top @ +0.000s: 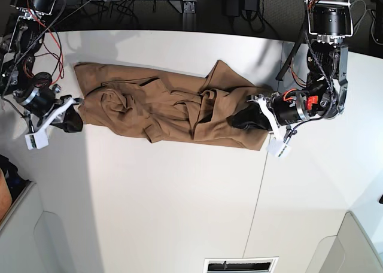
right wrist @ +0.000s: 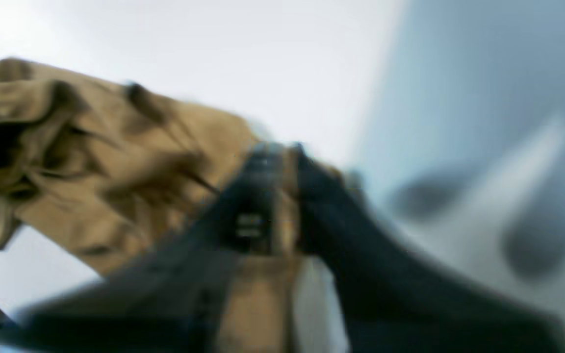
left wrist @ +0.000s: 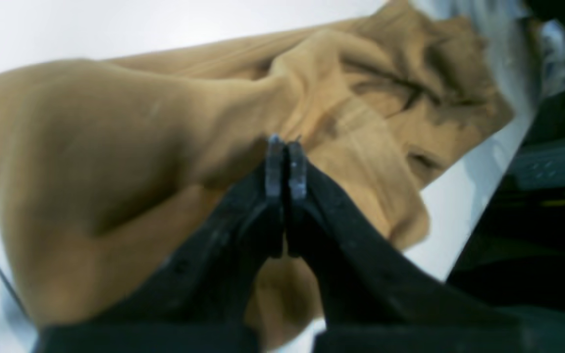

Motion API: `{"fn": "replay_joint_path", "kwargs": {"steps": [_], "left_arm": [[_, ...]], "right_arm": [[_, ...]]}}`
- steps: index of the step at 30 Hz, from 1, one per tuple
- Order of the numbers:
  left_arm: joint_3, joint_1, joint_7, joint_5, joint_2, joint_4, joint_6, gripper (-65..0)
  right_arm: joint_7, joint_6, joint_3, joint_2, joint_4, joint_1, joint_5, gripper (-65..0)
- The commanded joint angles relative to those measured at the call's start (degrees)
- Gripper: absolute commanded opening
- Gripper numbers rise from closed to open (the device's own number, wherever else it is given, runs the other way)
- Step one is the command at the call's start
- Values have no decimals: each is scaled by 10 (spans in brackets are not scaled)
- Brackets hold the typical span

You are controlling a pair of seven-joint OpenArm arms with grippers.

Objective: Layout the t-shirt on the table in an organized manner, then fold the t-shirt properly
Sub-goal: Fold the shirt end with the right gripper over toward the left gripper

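Shirt [top: 167,114] lay stretched in a long rumpled band across the far half of the table [top: 179,213], between the two arms, bunched in thick folds through the middle and not yet flat. Step in hand looked like the layout stage: both arms at opposite ends, the cloth lying slack between them.

Left gripper [left wrist: 286,147] was clenched; in its wrist view the pads sat pressed together with cloth lying loose beyond the tips, though it may have pinched a thin edge of the shirt. In the base view it sat at the shirt's end on that view's right.

Right gripper [right wrist: 277,152] was at the other end; its wrist view was badly blurred. Tan cloth showed between the jaws, but whether they gripped it or were letting go, I could not tell.

Next move, as a judgement: the middle bunching needed spreading, so the ends should be regrasped at corners or hem and pulled apart sideways before any fold. Sleeves could not be made out.
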Motion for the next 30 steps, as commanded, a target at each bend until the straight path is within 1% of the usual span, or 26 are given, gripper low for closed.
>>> {"fn": "replay_joint_path", "kwargs": {"steps": [1,3,4,5,9,13,16,18,21,25,28,29,30], "left_arm": [[-3,-6,-9,-18,-13,18,-5,-650],[-3,2,-9,-18,-20,35,-5,-650],[-3,5,-9,-18,-21,44,-5,-650],[-3,8,-9,-18,-21,51,-5,-650],[-3,9,-11,-17,-20,54,-5,-650],[-3,9,-11,-9,-20,54,-5,-650],[-3,9,-16,-9,-20,54,-5,-650],[-3,9,-20,-7,-19,54,-5,-650],[-3,9,-26,4,-20,54,-5,-650],[-3,9,-26,11,-20,54,-5,-650],[-3,9,-26,12,-20,54,-5,-650],[-3,9,-26,12,-20,54,-5,-650],[-3,9,-26,12,-20,54,-5,-650]], "right_arm": [[7,0,15,10,5,-3,9,-447],[9,0,34,9,2,-27,11,-364],[9,0,40,9,0,-38,15,-341],[11,0,45,9,-2,-49,21,-330],[39,0,43,9,-16,-75,24,-323],[57,0,35,5,-48,-71,32,-267],[57,1,14,0,-76,-60,51,-268],[57,5,-3,-9,-84,-58,55,-268],[57,5,-20,-32,-84,-59,56,-268],[66,5,-26,-63,-84,-59,56,-268],[71,5,-26,-78,-84,-59,54,-272],[74,5,-26,-81,-84,-59,54,-294],[78,5,-26,-82,-84,-59,54,-345]]}}
